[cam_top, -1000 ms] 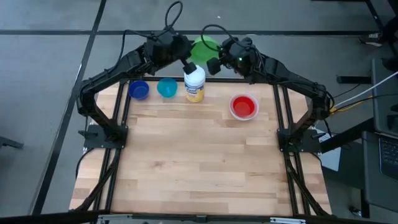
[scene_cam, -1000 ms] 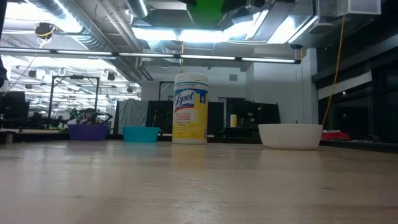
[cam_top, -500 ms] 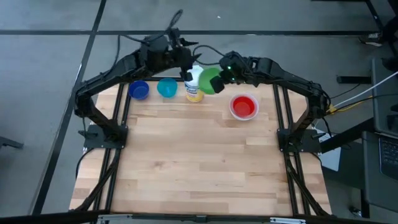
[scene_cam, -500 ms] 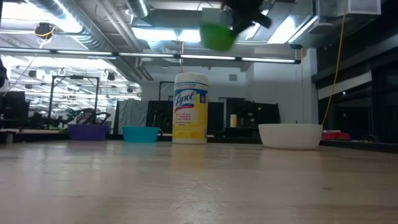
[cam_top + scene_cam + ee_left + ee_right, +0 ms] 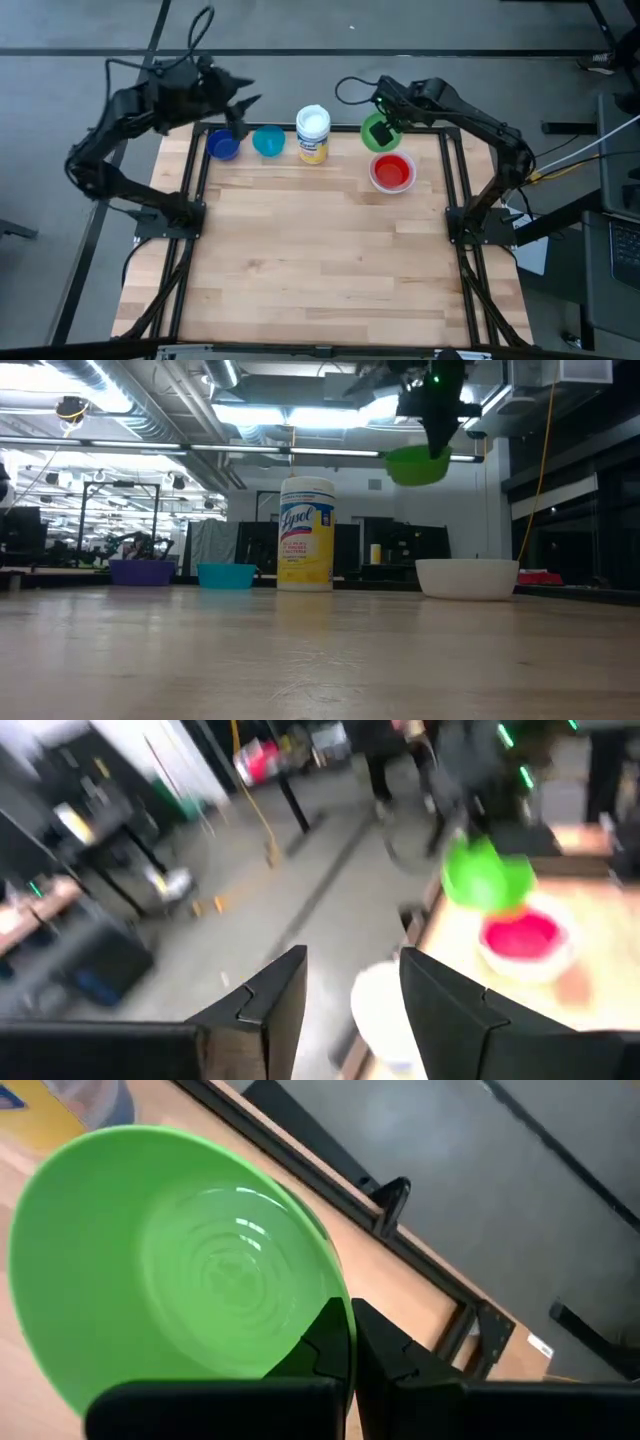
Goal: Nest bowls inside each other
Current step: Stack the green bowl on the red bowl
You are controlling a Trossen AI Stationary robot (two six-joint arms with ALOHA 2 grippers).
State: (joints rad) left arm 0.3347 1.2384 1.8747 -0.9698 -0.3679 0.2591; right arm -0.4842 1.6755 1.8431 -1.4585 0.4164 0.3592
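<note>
A green bowl [image 5: 375, 133] hangs high over the table's far edge, just beyond a red bowl [image 5: 392, 172] that sits inside a white bowl [image 5: 467, 577]. My right gripper [image 5: 352, 1335] is shut on the green bowl. A dark blue bowl [image 5: 223, 146] and a teal bowl [image 5: 268, 141] stand on their bases at the far left. My left gripper [image 5: 243, 108] hovers open above the dark blue bowl, holding nothing. My right gripper pinches the green bowl's rim [image 5: 338, 1295] between its two fingers, one finger inside the bowl and one outside. The fingers come steeply from above. The bowl hangs clear of the table below the gripper, tilted, its opening facing up toward the wrist.
A white-lidded, yellow-labelled container [image 5: 313, 133] stands upright between the teal bowl and the green one. The near and middle parts of the wooden table [image 5: 320, 270] hold nothing. Black frame rails [image 5: 190, 180] run along the table's sides.
My left gripper has let go of the green bowl and drawn back toward the table's left, up over the dark blue bowl. My right gripper has tipped downward and carried the green bowl from beyond the far edge down toward the red bowl.
</note>
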